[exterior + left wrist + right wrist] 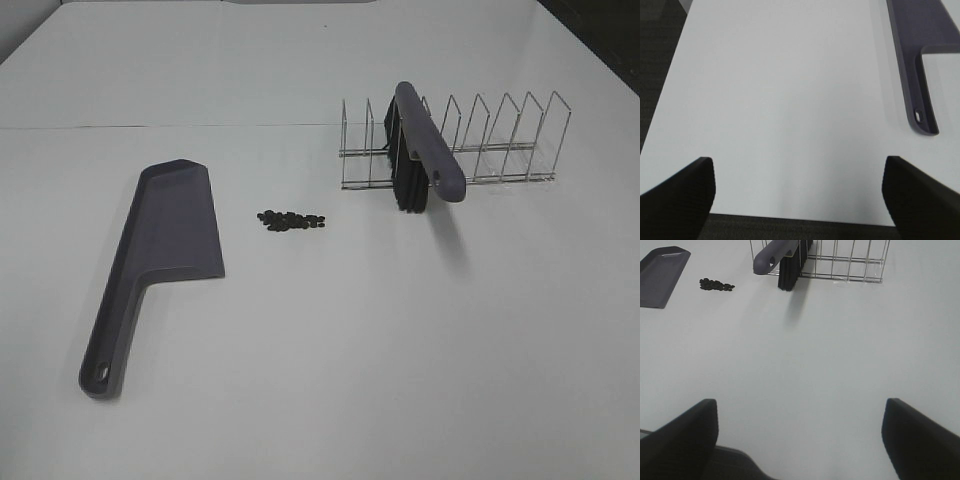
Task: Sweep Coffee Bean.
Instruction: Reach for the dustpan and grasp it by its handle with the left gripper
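A small cluster of dark coffee beans lies on the white table, just right of the grey-purple dustpan. The beans and the dustpan's blade also show in the right wrist view. The dustpan's handle shows in the left wrist view. A brush with a grey-purple handle and black bristles stands in a wire rack. Neither gripper shows in the high view. My left gripper and right gripper are both open and empty, high over the table's near edge.
The wire rack stands at the back right with several empty slots. The table's near edge and left edge border dark floor. A seam runs across the table behind the rack.
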{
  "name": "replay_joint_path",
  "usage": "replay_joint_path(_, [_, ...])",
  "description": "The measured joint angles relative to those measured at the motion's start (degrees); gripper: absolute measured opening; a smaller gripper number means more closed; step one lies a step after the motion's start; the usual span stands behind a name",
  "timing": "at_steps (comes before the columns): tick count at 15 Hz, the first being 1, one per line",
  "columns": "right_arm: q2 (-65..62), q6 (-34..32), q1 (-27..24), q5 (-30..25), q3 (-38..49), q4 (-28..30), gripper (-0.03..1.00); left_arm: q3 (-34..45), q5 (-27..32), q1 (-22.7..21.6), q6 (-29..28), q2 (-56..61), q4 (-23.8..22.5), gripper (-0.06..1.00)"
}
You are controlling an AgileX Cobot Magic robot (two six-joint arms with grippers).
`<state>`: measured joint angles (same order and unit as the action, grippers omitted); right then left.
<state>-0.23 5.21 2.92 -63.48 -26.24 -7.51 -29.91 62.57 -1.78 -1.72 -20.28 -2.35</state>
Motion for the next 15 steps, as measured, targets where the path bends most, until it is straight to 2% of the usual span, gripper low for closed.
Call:
replay_joint_path(7, [0.00, 0.00, 0.00, 0.00, 0.00, 0.00, 0.76, -1.66, -0.57, 0.00, 0.00, -18.28, 2.01, 0.81])
replay_joint_path(12, [0.00, 0.00, 0.00, 0.00, 0.00, 0.00, 0.76, -2.64, -9.00, 0.00, 0.00, -30.54, 2.64, 0.81])
replay_joint_path(15, [0.00, -0.06, 0.00, 0.00, 0.00, 0.00, 0.76, -2.64, -15.76, 0.00, 0.00, -38.67, 5.44, 0.81])
